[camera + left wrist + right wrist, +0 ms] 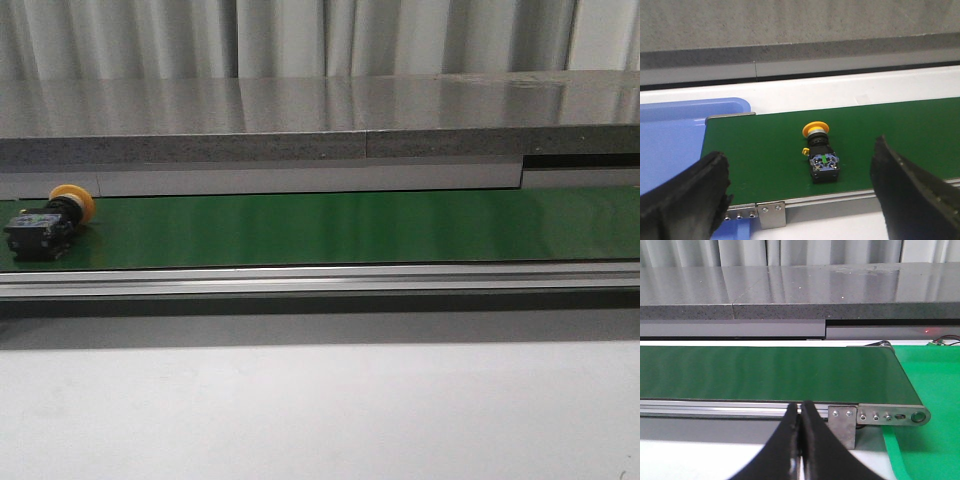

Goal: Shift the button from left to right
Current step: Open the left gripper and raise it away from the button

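The button (45, 225) lies on its side at the far left of the green conveyor belt (350, 225), yellow head toward the back wall. The left wrist view shows the button (821, 152) with its black body and green-marked end facing the camera. My left gripper (800, 165) is open, its black fingers (685, 200) spread wide on either side of the button and short of it, nothing between them. My right gripper (800, 407) is shut with nothing in it, in front of the belt's right end. Neither gripper shows in the front view.
A blue tray (675, 135) sits off the belt's left end. A grey stone-like ledge (300, 120) runs behind the belt. An aluminium rail (320, 280) borders its front edge. A green mat (930, 405) lies beyond the belt's right end roller (917, 416).
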Available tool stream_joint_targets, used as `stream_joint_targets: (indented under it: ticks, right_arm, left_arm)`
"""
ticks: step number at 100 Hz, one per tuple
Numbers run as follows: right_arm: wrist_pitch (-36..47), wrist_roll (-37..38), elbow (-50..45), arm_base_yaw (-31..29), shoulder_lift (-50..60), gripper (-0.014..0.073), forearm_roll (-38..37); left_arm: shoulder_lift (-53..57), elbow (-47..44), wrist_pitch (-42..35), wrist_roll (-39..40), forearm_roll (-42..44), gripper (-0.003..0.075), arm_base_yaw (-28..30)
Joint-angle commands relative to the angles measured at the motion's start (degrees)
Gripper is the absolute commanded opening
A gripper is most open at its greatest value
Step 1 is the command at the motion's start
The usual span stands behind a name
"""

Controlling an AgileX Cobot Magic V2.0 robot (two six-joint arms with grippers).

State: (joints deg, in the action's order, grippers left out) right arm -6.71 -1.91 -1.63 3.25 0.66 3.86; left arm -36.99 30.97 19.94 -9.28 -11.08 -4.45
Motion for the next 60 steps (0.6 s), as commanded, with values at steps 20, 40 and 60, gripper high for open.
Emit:
stream_joint_targets:
  ticks: [20, 40, 60]
  right_arm:
    - [4.62, -0.18, 0.87, -0.1, 0.83, -0.0066, -0.14]
    - [4.62, -0.18, 0.87, -0.1, 0.83, -0.0066, -0.14]
    - [4.62, -0.18, 0.87, -0.1, 0.83, -0.0066, -0.14]
  left_arm:
    - [17.17, -11.06, -10.51, 0.06, -0.95, 0.0568, -0.4]
    - [21.76, -15.16, -17.76, 0.06, -0.95, 0.0568, -0.4]
    - [21.57, -15.19, -17.94, 0.06, -0.95, 0.0566, -0.4]
